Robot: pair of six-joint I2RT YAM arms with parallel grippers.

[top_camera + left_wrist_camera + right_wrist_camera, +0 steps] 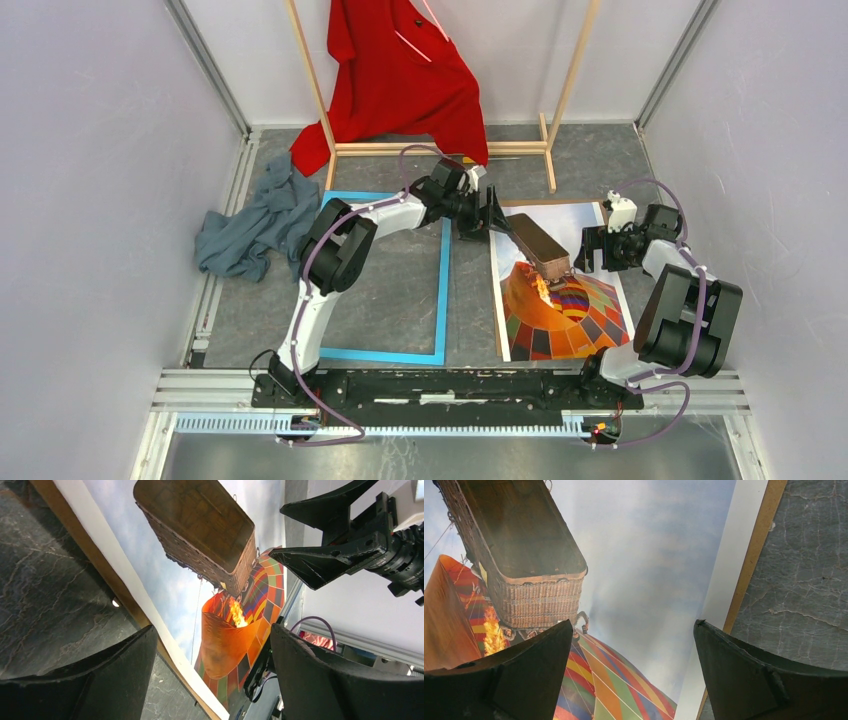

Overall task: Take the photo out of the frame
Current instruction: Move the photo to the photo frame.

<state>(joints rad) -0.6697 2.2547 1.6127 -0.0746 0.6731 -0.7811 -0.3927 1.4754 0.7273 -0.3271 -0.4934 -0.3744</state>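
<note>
My left claw (pixel 497 213) hangs over the far left corner of the photo (pixel 565 310), jaws spread wide with nothing between them. My right claw (pixel 590 250) is just as wide and just as empty, over the photo's right side near its white margin. The photo lies flat and face up on the brown backing board (pixel 754 545). It sits to the right of the frame (pixel 443 270), which lies apart from it with grey table (pixel 400 300) showing through. I can't tell whether either claw's tips touch the print.
</note>
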